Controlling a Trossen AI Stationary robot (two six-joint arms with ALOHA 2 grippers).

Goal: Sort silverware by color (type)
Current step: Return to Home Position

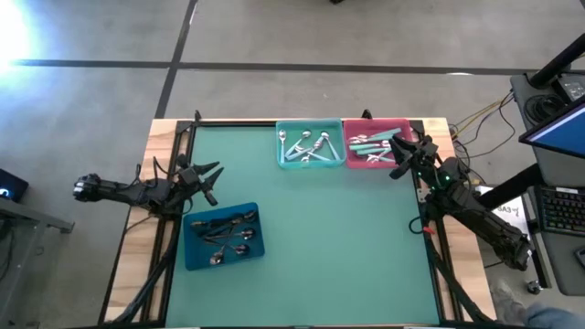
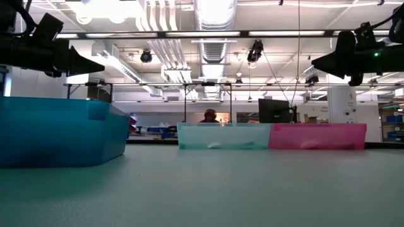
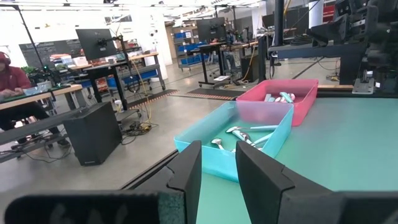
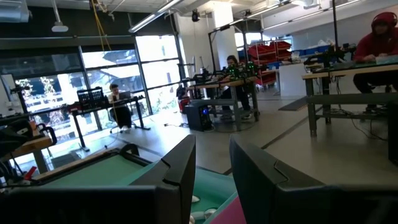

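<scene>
The silverware lies in three bins. Dark spoons fill the blue bin at the near left. Light-blue-handled silverware lies in the teal bin at the far edge. Mint-handled spoons lie in the pink bin beside it. My left gripper hangs level above the mat just beyond the blue bin. It is open, with nothing between its fingers. My right gripper floats over the pink bin's right end, open and holding nothing.
The green mat lies bare between the bins and the near edge. Black frame rails run along the table's sides, with cables at the right. Beyond the table are desks, monitors and seated people.
</scene>
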